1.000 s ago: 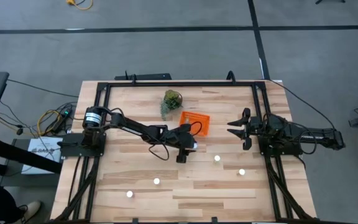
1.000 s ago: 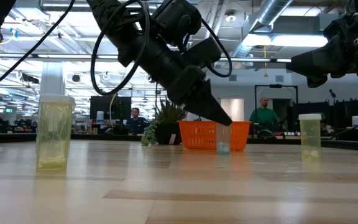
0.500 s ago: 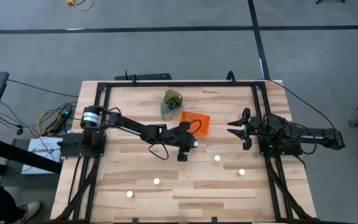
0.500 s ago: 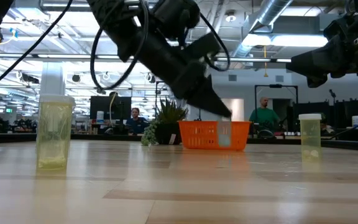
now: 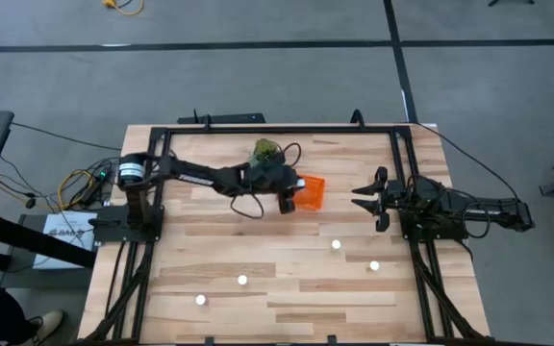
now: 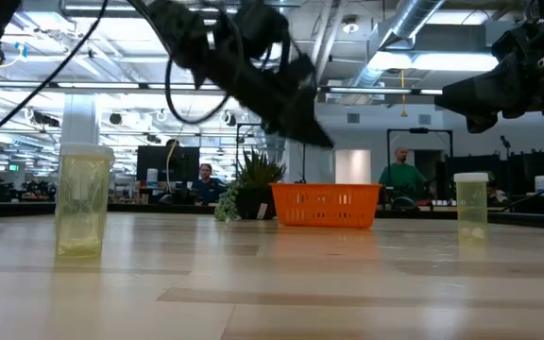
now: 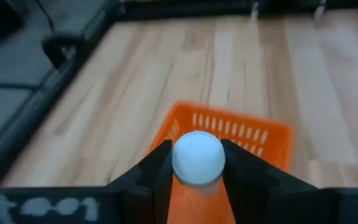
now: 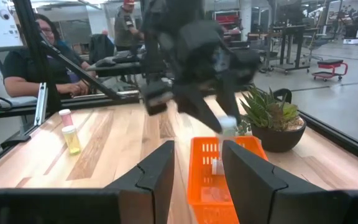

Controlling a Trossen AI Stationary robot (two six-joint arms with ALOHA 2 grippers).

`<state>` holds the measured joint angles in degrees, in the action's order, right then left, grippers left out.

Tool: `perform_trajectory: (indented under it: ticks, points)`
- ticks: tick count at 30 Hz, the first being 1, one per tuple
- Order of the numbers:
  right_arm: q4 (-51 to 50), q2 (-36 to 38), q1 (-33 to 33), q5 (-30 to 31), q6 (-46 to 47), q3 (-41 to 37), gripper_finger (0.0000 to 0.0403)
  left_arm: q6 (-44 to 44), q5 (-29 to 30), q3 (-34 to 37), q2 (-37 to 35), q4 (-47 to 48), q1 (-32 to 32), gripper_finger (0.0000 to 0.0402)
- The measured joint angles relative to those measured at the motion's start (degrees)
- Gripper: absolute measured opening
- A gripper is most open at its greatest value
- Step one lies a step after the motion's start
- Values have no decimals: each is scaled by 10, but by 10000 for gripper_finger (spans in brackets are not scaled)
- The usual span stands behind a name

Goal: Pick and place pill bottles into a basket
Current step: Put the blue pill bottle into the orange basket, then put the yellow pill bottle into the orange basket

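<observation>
My left gripper (image 5: pixel 291 195) is shut on a pill bottle, whose round white cap (image 7: pixel 197 157) shows between the fingers. It hangs over the orange basket (image 5: pixel 310 191), high above it in the low view (image 6: pixel 310 132). The basket stands on the table, also in the low view (image 6: pixel 327 205) and the right wrist view (image 8: pixel 215 169). Several other pill bottles stand on the table, among them three (image 5: pixel 336 245), (image 5: pixel 374 266), (image 5: pixel 242 281). My right gripper (image 5: pixel 365 199) waits open at the table's right. My left gripper pinches the pill bottle between its two fingers (image 7: pixel 160 163), which stand on either side of it just by the white cap (image 7: pixel 197 144). The fingers slant down from the table's left. The bottle is lifted clear, above the basket, its cap toward the wrist.
A green plant in a pot (image 5: pixel 265 158) stands just beyond the basket on the far left of it. Black frame rails (image 5: pixel 277 129) run round the table. Two bottles stand near in the low view (image 6: pixel 83 200), (image 6: pixel 470 205). People sit beyond the table.
My left gripper has risen and gone toward the table's far edge with the pill bottle, from the table's middle to above the basket. The bottle has been lifted clear of the table. My right arm has kept still.
</observation>
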<state>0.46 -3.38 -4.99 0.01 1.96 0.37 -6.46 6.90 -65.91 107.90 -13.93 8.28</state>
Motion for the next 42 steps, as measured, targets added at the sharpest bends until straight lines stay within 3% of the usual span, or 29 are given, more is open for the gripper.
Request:
perform_trajectory:
  ticks: [7, 14, 23, 28, 35, 39, 42]
  points:
    - [0, 0, 0, 0, 0, 0, 130, 13, -21, 0, 41, -25, 16, 114]
    - [0, 0, 0, 0, 0, 0, 130, 15, -3, 0, 79, -42, 16, 107]
    - [0, 0, 0, 0, 0, 0, 130, 17, 6, 0, 83, -63, 17, 146]
    - [0, 0, 0, 0, 0, 0, 130, 23, -39, 0, 67, -47, 23, 177]
    - [0, 0, 0, 0, 0, 0, 130, -23, -96, 0, -17, 105, 2, 215]
    - [0, 0, 0, 0, 0, 0, 130, -63, -30, 0, -89, 231, -77, 215]
    - [0, 0, 0, 0, 0, 0, 130, -32, 39, 0, -143, 301, -142, 209]
